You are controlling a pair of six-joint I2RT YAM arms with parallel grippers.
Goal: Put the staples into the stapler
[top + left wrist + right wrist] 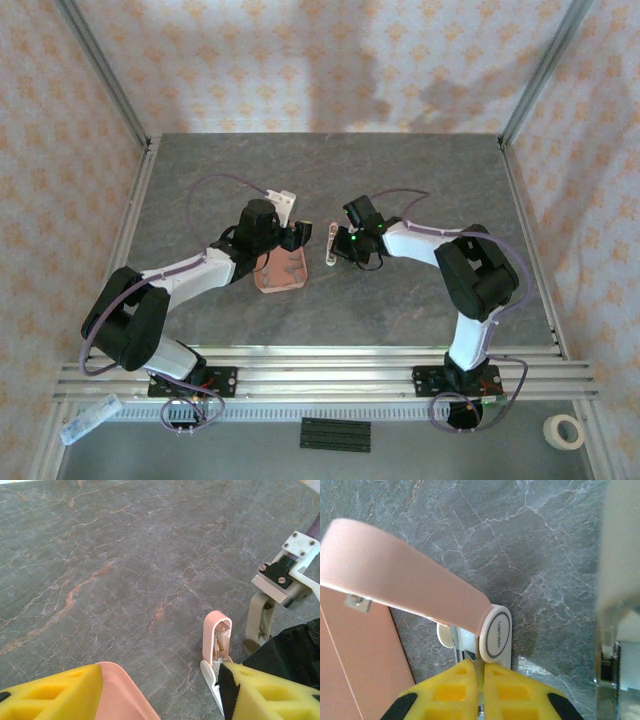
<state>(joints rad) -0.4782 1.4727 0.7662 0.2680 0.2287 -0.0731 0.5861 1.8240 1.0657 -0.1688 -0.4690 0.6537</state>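
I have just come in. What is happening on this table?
Two robot arms are working on a small pink stapler beside a pink tray. The right gripper is shut on one end of the stapler, and the lid stands open. The left gripper hovers open close by, holding nothing.

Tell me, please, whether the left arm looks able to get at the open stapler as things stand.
Probably yes. The stapler sits open right beside the left hand, with nothing between them. The right hand is shut on its end from the other side, so the near side looks free.
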